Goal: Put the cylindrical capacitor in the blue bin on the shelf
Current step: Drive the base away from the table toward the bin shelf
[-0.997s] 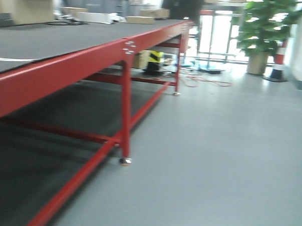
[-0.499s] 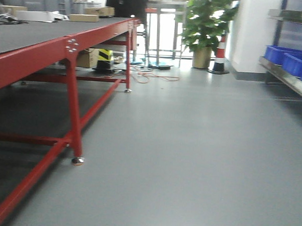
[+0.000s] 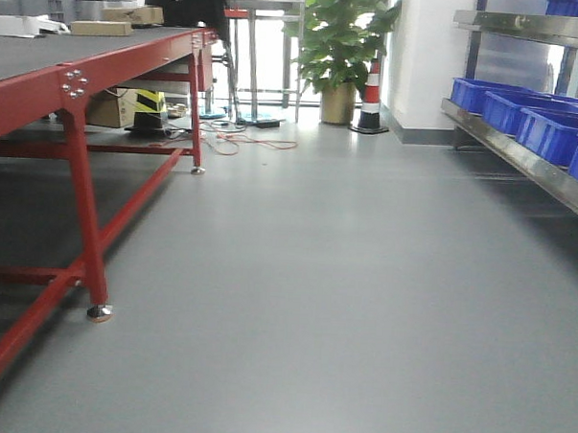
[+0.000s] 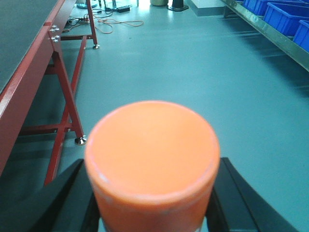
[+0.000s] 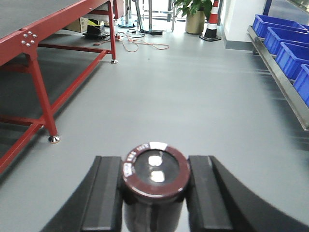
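Observation:
My right gripper [image 5: 154,162] is shut on the cylindrical capacitor [image 5: 155,170], a dark can with a maroon rim and two shiny terminals on its top. My left gripper [image 4: 152,164] is shut on an orange cylinder [image 4: 152,145] that fills the lower part of the left wrist view. The shelf [image 3: 522,160], with a shiny steel front rail, runs along the right side of the room. Several blue bins [image 3: 552,132] sit on it. They also show in the right wrist view [image 5: 289,53] and the left wrist view [image 4: 285,14]. Both grippers are far from the shelf, above grey floor.
A long red-legged black-topped table [image 3: 45,91] runs along the left, with a cardboard box [image 3: 111,108] under it. Cables [image 3: 244,138] lie on the floor at the far end. A potted plant [image 3: 340,37] and a traffic cone [image 3: 372,95] stand there.
The front view has swung to the right. The red table has slid to the left of the frame, and the shelf with blue bins has come into view on the right.

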### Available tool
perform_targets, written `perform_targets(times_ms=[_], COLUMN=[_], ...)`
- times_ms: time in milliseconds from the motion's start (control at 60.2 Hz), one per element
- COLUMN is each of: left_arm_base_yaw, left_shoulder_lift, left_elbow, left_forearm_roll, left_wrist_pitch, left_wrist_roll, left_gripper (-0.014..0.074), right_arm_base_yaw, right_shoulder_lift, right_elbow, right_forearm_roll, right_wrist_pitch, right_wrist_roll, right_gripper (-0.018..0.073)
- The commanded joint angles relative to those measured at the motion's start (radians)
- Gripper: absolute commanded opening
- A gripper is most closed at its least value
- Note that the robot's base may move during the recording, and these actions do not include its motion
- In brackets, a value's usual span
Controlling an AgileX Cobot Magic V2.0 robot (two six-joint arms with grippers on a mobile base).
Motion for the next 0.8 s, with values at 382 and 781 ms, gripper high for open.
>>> perform_targets(times_ms=[382,781], left_arm_base_yaw=[-0.006,-0.006], left_shoulder_lift=[-0.016,-0.016], left_elbow=[-0.005,-0.005], left_forearm_roll=[-0.001,-0.001], left_wrist_pitch=[-0.015,-0.015], left_wrist_roll=[0.004,0.004], left_gripper=[-0.0111,-0.0111], right_arm_base_yaw=[0.000,0.000], right_shoulder_lift=[0.000,0.000], right_elbow=[-0.007,-0.007], right_forearm_roll=[-0.001,-0.001], right_wrist_pitch=[-0.021,-0.021], right_wrist_roll=[-0.003,-0.003], right_gripper=[-0.0162,-0.0162])
